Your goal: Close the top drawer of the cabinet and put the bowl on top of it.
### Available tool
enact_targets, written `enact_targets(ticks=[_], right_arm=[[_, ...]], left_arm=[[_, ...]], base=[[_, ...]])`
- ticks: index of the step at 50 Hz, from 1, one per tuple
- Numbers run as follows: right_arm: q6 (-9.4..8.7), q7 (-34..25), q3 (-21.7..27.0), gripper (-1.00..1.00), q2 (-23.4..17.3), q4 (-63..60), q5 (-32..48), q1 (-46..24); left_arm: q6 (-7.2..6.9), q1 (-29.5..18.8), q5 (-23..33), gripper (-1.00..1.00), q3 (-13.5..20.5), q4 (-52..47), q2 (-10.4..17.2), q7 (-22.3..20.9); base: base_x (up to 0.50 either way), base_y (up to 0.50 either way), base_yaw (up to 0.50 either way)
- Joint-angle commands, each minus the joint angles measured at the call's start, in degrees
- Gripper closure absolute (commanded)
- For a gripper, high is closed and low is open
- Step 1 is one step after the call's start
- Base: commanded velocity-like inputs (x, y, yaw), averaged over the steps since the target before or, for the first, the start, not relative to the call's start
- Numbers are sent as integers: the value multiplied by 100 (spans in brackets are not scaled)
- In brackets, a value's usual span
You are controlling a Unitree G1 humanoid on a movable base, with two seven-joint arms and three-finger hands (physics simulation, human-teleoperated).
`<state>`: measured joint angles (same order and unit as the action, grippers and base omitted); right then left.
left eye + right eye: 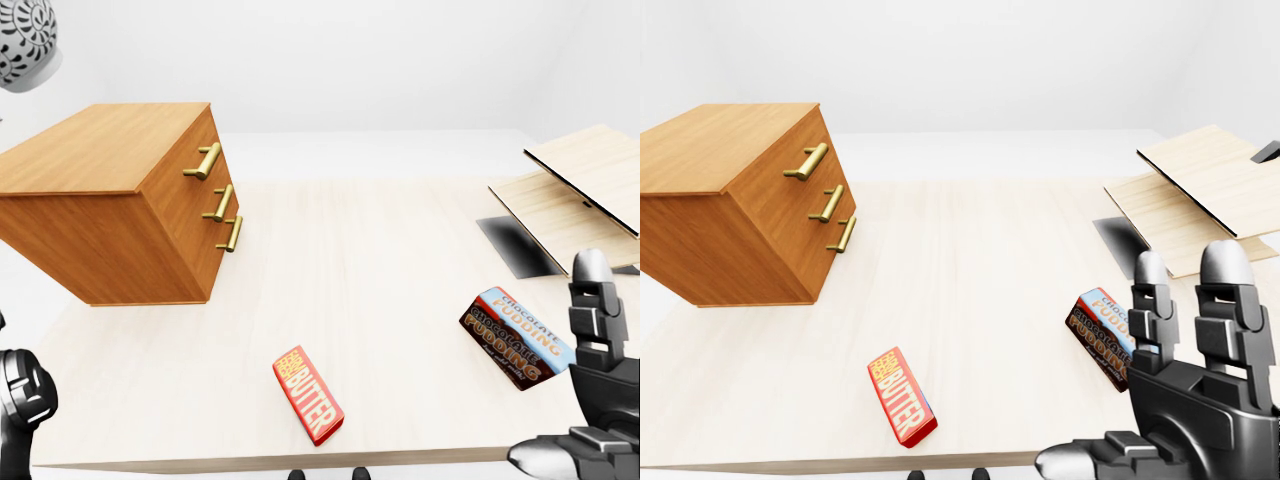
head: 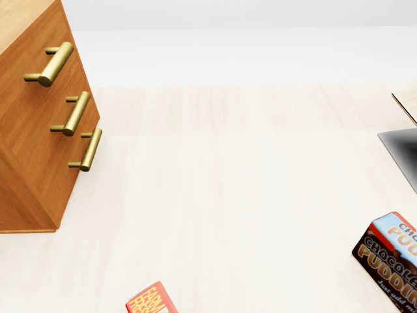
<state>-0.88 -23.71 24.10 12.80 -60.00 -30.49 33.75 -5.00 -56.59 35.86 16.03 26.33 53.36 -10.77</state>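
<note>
So as far as we can tell, the top drawer (image 1: 192, 165) of the cabinet (image 1: 100, 150), over by the table's (image 1: 380, 260) left edge, sits flush with the two below it, so that half looks done. The bowl part isn't: nothing sits on the cabinet top. We reckon the bowl (image 1: 22, 45) is that patterned grey-white round thing in the left-eye view's top left corner, well apart from the cabinet. With all drawers shut, we can't see their contents. The right hand (image 1: 1195, 390) is spread wide and empty. The left hand (image 1: 20, 395) barely shows, so we can't tell.

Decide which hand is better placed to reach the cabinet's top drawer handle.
Left. The left hand sits on the cabinet side; the right hand stands far right, by the pudding box.
</note>
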Motion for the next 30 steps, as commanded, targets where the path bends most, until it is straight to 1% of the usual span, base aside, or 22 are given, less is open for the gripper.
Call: enact_targets(ticks=[1,5,9,12,22,27,30], right_arm=[[-20,-34,-54,-100,55,0,110,-40],[-60,-67,-31,-100,90,0,130,-79],[-42,-93,-31,-100,111,0,124,-63],[-38,-110,-34,-100,126,0,130,-58],[-4,-165,-33,-100,155,0,112,-6],[6,-167,-36,-100,150,0,98,11],[71,-169,-56,-100,125,0,54,79]], left_arm=[[0,-893,32,100,-270,1599,-43,714],[0,-1172,64,100,-370,2003,-94,862],[0,-1426,223,100,-488,2395,-126,1077],[0,-1550,219,100,-497,2594,-179,1102],[0,-1682,212,100,-551,2849,-247,1194],[0,-1628,247,100,-576,2846,-366,1284],[0,-1670,282,100,-624,2976,-456,1354]], base=[[0,0,0],[0,0,0],[0,0,0],[0,0,0],[0,0,0],[0,0,0],[0,0,0]])
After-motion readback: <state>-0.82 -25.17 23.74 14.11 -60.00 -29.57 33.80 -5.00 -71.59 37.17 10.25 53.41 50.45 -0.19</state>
